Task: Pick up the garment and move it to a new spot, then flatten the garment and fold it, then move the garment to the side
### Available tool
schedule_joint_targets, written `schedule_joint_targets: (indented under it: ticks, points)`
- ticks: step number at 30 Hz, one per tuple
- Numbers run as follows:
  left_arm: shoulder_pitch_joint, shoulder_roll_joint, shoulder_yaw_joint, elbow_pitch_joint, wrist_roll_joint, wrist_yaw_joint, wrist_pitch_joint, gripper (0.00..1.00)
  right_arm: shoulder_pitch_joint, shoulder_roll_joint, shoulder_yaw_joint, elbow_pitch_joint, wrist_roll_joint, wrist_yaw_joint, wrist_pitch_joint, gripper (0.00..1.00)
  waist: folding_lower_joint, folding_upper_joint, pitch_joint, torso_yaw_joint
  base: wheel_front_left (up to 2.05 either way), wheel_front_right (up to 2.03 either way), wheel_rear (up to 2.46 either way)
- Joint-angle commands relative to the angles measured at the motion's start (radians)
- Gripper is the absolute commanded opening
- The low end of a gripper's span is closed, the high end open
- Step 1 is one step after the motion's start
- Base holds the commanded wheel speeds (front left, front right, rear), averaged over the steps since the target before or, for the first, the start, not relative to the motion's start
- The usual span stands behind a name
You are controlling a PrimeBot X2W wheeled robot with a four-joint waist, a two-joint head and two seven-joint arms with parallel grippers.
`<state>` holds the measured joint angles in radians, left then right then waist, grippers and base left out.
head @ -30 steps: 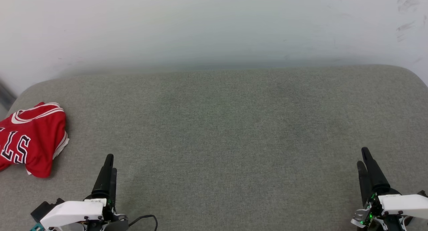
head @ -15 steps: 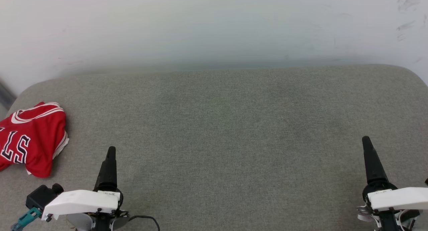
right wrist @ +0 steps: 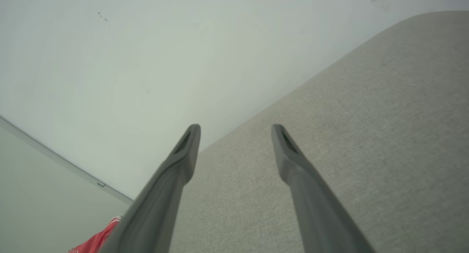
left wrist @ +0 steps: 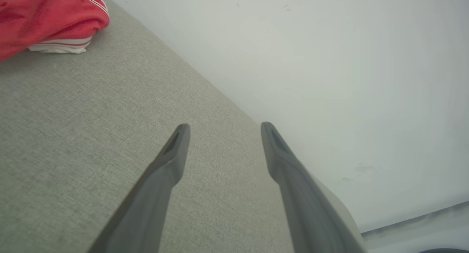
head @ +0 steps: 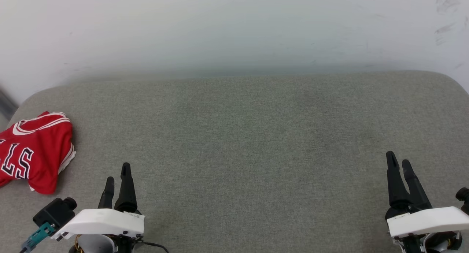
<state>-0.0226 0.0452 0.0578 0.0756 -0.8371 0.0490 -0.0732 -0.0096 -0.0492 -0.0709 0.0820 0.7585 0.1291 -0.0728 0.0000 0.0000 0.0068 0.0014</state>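
The garment [head: 34, 150] is a red jersey with white-striped trim and black letters, lying bunched at the far left edge of the grey cushioned surface [head: 242, 136]. Its rolled edge appears at the top left of the left wrist view as the garment [left wrist: 47, 18], and a red corner of the garment [right wrist: 97, 240] peeks at the bottom of the right wrist view. My left gripper [head: 117, 172] stands open at the lower left, to the right of the jersey and apart from it. At the lower right my right gripper [head: 398, 158] is open, holding nothing.
A pale wall [head: 234, 29] rises behind the cushion's far edge. The cushion's corners are rounded at the back left and back right. A small black camera unit [head: 55, 216] sticks out beside my left wrist.
Both grippers have turned at the wrist, so each pair of fingers now appears side by side instead of one behind the other. The garment has not moved.
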Motion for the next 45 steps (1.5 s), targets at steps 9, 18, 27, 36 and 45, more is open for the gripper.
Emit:
schedule_joint_targets:
  ticks: [9, 18, 27, 36, 45]
  points:
    - [0.014, 0.013, -0.043, -0.041, 0.181, 0.013, -0.037, 1.00, 0.013, -0.002, 0.006, -0.040, -0.176, 0.002, -0.037, 1.00, 0.0000, 0.0000, 0.000, 0.002, 0.00, 0.00, 0.00]
    - [0.025, 0.023, -0.073, -0.053, 0.288, 0.016, -0.063, 1.00, 0.028, -0.002, 0.009, -0.057, -0.295, 0.002, -0.063, 1.00, 0.0000, 0.0000, 0.000, 0.003, 0.00, 0.00, 0.00]
    - [0.036, 0.031, -0.096, -0.060, 0.379, 0.024, -0.084, 1.00, 0.041, -0.002, 0.016, -0.069, -0.380, 0.002, -0.084, 1.00, 0.0000, 0.0000, -0.001, 0.004, 0.00, 0.00, 0.00]
    - [0.048, 0.038, -0.117, -0.067, 0.474, 0.040, -0.107, 1.00, 0.053, -0.002, 0.019, -0.082, -0.466, 0.002, -0.107, 1.00, 0.0000, 0.0000, -0.002, 0.005, 0.00, 0.00, 0.00]
    - [0.060, 0.041, -0.136, -0.076, 0.553, 0.046, -0.127, 1.00, 0.069, -0.002, 0.024, -0.100, -0.527, 0.002, -0.127, 1.00, 0.0000, 0.0000, -0.006, 0.005, 0.00, 0.00, 0.00]
